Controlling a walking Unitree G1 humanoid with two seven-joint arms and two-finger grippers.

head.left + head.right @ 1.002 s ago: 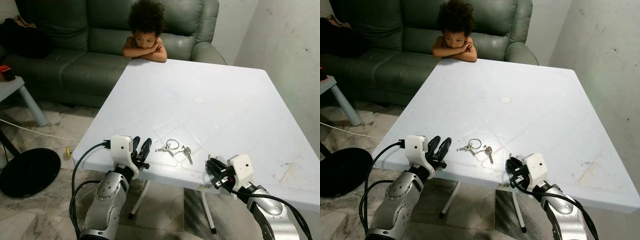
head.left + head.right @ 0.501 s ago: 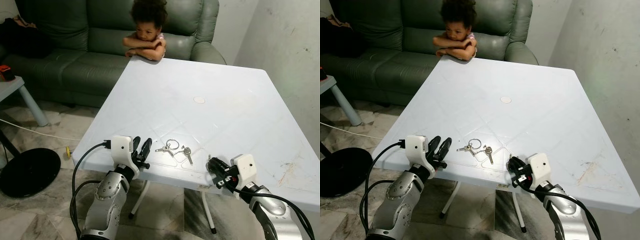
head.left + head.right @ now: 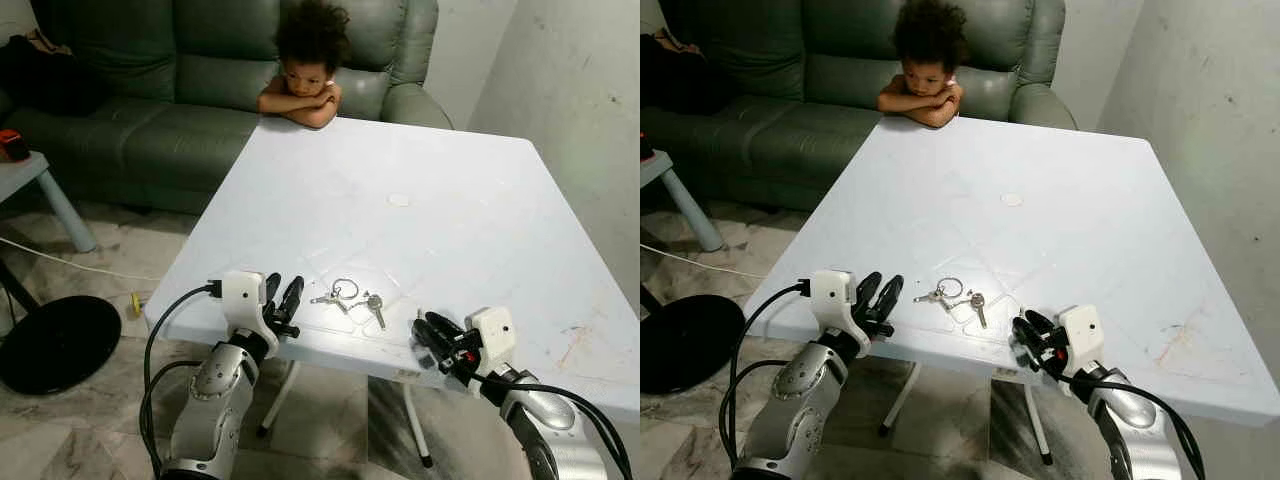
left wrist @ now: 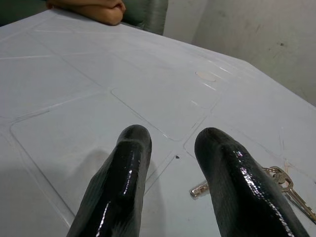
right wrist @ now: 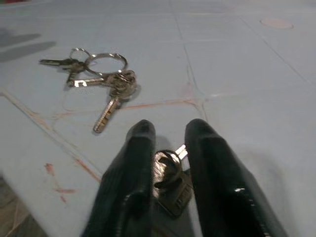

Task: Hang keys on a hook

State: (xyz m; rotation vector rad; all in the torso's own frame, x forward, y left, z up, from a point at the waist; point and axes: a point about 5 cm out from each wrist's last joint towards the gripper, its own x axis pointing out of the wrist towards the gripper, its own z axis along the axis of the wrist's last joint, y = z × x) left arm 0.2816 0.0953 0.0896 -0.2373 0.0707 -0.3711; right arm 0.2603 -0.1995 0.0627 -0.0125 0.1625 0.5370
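A bunch of silver keys on a ring [image 3: 350,296] lies on the white table [image 3: 420,170] close to its front edge. My left gripper [image 3: 281,298] is open just left of the bunch, resting at the table's edge; the left wrist view has the keys [image 4: 276,177] off to one side of its fingers [image 4: 123,168]. To the right of the bunch, my right gripper [image 3: 428,333] hovers at the front edge. In the right wrist view a small key on a ring [image 5: 170,185] lies on the table between its open fingers, with the bunch [image 5: 106,81] lying beyond them.
A person [image 3: 305,70] leans folded arms on the table's far edge, in front of a green sofa [image 3: 150,110]. A small white disc [image 3: 399,200] lies mid-table. A wall [image 3: 590,110] stands close on the right. A black round base [image 3: 55,345] and a low table [image 3: 30,175] are at the left.
My right gripper has stayed at about the same spot at the front edge. The person at the far edge has moved their head. The left gripper and the bunch stayed put.
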